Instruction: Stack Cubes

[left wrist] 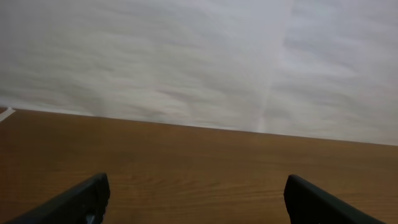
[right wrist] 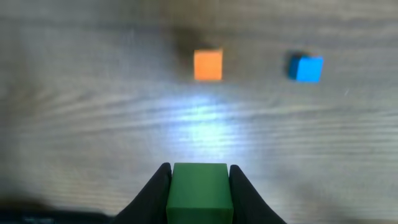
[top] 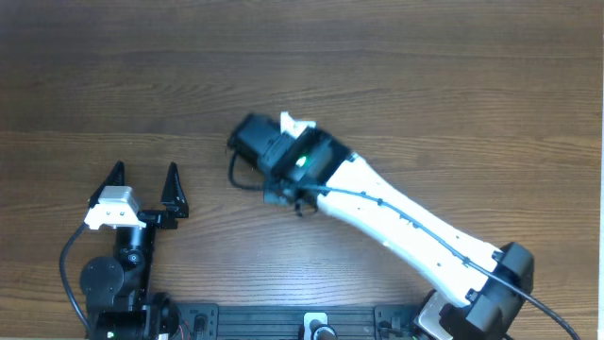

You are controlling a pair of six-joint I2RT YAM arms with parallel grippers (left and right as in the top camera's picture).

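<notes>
1. Right claw [right wrist: 199, 170]: closed on the green cube [right wrist: 199, 194], one finger pressed against each of two opposite faces. The cube's top face is in plain sight between the fingers.
2. We can tell from the wrist view that the green cube hangs well clear of the desk.
3. Orange cube [right wrist: 208, 65]: on the desk, ahead of the right claw and roughly in line with it, well apart from the green one.
4. Blue cube [right wrist: 305, 68]: also on the desk, off to one side of the orange cube, with a stretch of bare wood between them (not touching). Nothing is stacked so far; each cube stands alone.
5. Right arm [top: 406, 222]: reaches from its base at the desk's near right corner diagonally toward the middle, its wrist near the centre of the desk.
6. Left claw [top: 144, 170]: open, fingers spread wide, nothing between them, near its own base at the left of the desk.
7. Left wrist view: bare wood between the spread fingers [left wrist: 81, 199], and a pale wall [left wrist: 186, 62] beyond the desk's far edge.
</notes>
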